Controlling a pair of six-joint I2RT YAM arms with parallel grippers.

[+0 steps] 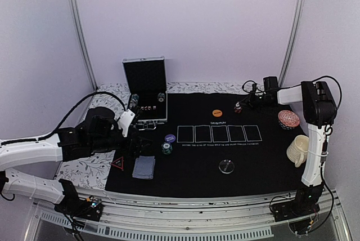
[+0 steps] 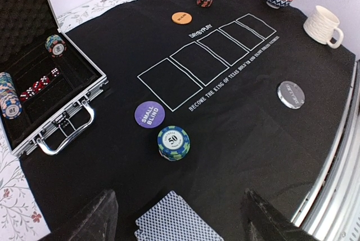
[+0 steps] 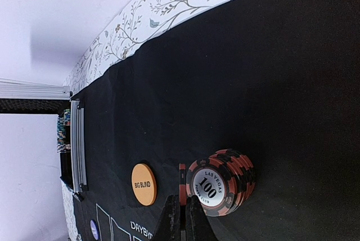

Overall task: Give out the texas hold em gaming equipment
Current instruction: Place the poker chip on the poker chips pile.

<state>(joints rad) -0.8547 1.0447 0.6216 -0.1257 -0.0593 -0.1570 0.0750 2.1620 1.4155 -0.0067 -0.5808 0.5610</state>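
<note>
Case holds chip stacks and red dice.

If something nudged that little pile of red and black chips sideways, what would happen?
The red-black chip stack looks like loose discs, slightly staggered, so a nudge would probably shear it apart rather than move it whole. It is low and wide, so tipping seems unlikely. The black mat looks cloth-like, likely slowing any sliding.

Mat: black, five white-outlined rectangles. Cards: grey-blue lattice backs. 50 chips: green-blue striped. 100 chips: red-black striped. Small-blind disc: purple. Big-blind disc: orange. Marker: red triangle. Cloth: white, grey leaf print. Case: silver, black lining. Bowl: red-white patterned.
</note>
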